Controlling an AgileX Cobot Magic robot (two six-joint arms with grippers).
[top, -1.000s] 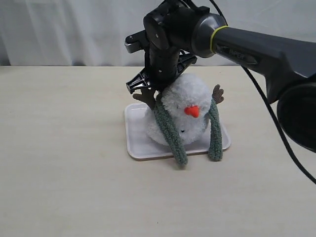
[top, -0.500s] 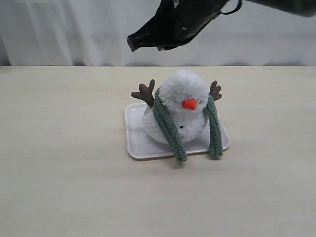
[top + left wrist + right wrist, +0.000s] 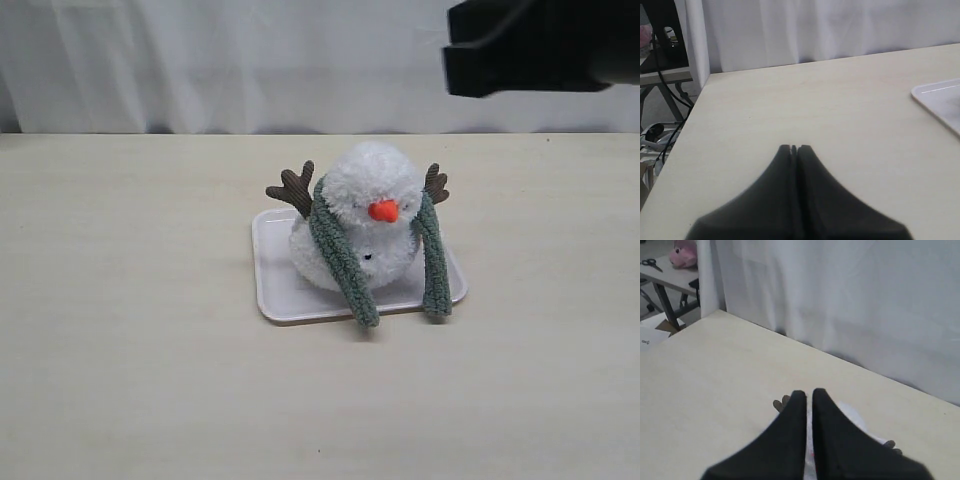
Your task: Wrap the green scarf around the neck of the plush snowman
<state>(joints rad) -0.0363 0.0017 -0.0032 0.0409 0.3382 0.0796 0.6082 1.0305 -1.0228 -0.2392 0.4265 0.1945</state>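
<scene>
I count one plush snowman [image 3: 365,190] with one orange nose [image 3: 384,210] and two brown twig arms [image 3: 293,188], one green scarf [image 3: 342,262] showing two hanging ends, one white tray [image 3: 272,290], one table [image 3: 130,330], and two grippers: the left gripper [image 3: 794,148] and the right gripper [image 3: 808,392]. Farther off is one pink soft toy [image 3: 682,255].

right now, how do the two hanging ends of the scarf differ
The scarf's left end in the exterior view slants diagonally across the snowman's body, its tip past the tray's front edge. The right end hangs nearly straight down the snowman's side, its tip about at the tray's edge. Both are fuzzy green and lie free.
</scene>
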